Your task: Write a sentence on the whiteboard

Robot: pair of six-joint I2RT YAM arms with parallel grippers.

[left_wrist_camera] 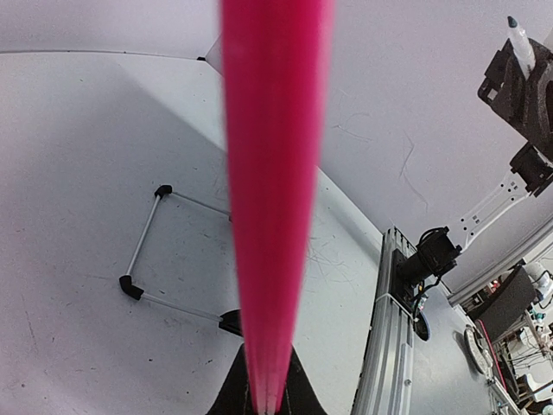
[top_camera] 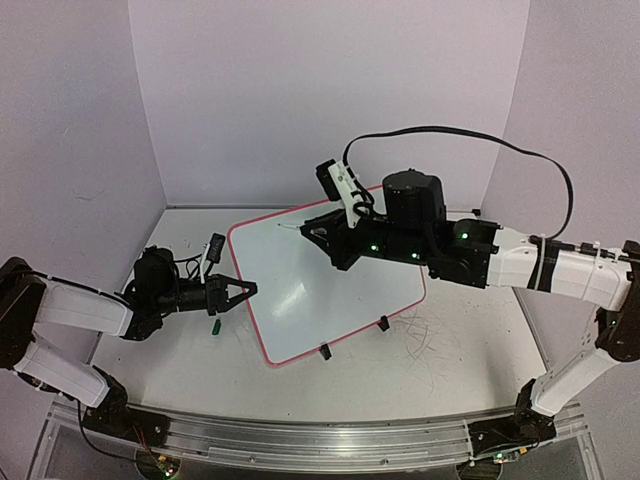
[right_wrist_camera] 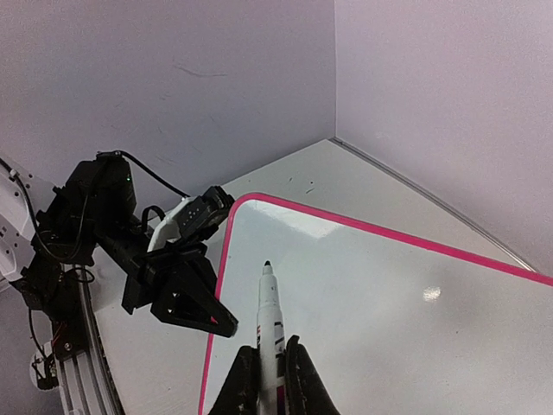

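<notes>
The whiteboard (top_camera: 330,290) lies tilted across the table's middle, glossy white with a pink rim, two black clip feet on its near edge. No sentence shows on its face (right_wrist_camera: 389,294). My left gripper (top_camera: 240,291) is shut on the board's left rim, which runs as a blurred pink band (left_wrist_camera: 275,173) out from between the jaws of the left gripper (left_wrist_camera: 268,402). My right gripper (right_wrist_camera: 272,346) is shut on a white marker (right_wrist_camera: 268,307). The marker's dark tip points at the board's upper left corner; whether it touches I cannot tell. From above, the right gripper (top_camera: 312,233) hangs over the board's far part.
A small green cap (top_camera: 214,326) lies on the table just below the left gripper. Faint scribbles (top_camera: 430,335) mark the table right of the board. A wire stand with black corners (left_wrist_camera: 143,246) shows beside the rim. Walls close the back and sides; a metal rail (top_camera: 300,440) runs along the near edge.
</notes>
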